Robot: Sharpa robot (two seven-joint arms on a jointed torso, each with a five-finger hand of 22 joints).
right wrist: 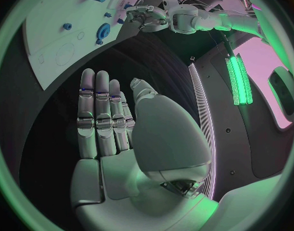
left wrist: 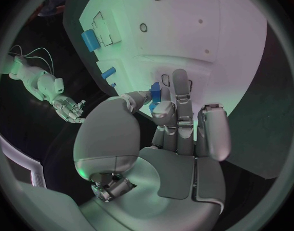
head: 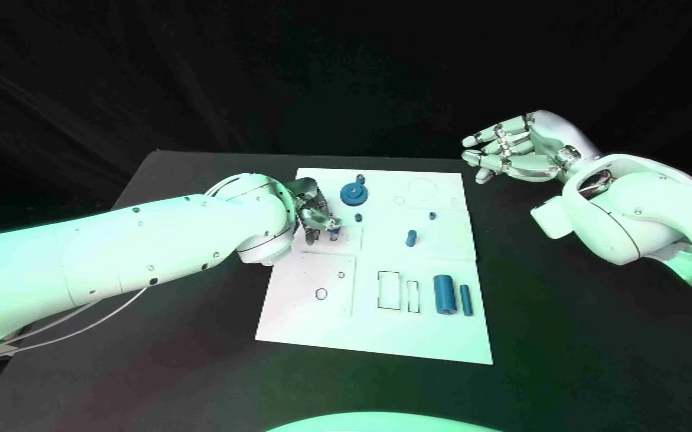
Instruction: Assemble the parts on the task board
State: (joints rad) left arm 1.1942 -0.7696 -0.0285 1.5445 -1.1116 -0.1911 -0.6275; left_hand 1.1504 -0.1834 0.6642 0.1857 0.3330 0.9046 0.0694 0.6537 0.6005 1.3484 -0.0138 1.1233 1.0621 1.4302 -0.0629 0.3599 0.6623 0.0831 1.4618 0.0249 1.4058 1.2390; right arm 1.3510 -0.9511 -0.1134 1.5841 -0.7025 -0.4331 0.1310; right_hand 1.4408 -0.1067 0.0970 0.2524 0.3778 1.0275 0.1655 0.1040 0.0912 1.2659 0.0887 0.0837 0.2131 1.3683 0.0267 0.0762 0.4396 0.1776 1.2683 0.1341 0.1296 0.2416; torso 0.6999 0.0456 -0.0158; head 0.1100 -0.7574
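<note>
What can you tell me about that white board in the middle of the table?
The task board is a flat white rectangular plate lying on the black table. It looks like smooth plastic, marked with outlined slots, rings and small holes. Several blue parts lie or stand on it. The left hand works at its left side, pinching a small blue part above it; the right hand hovers off its right edge.

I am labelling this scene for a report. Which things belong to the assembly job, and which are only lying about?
Job: task board; blue gear; small blue peg; two blue cylinders; blue part held by left robot hand.

Lying about: black table; right robot hand, idle.
</note>
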